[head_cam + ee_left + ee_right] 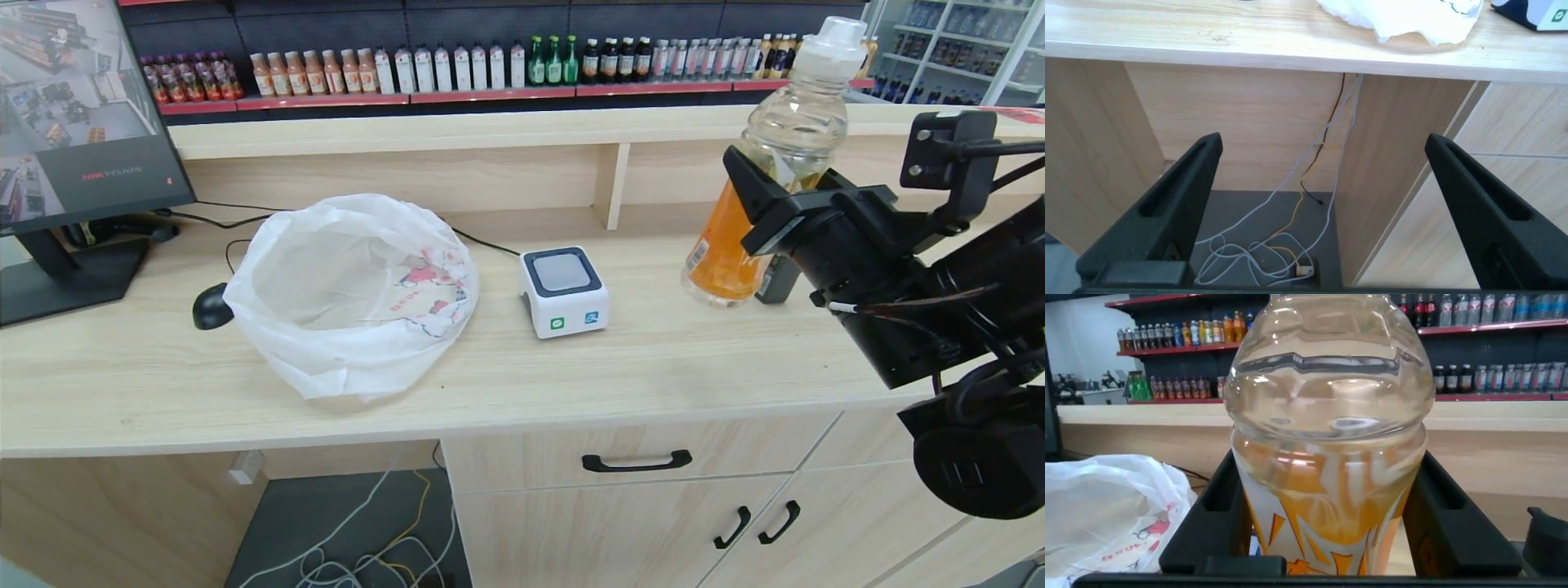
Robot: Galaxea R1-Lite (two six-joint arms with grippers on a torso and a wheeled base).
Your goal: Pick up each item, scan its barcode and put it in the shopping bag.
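Right gripper (763, 192) clamped on the bottle (788, 131), tilted over the counter's (653, 359) right end, scanner (563, 291) mid-counter, bag (351, 294) beside it; left gripper (1319, 212), fingers wide apart, below the front edge.

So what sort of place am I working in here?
Most likely a shop checkout: shelves of bottled drinks behind, a barcode scanner and an open shopping bag on the wooden counter, and a monitor showing security camera feeds.
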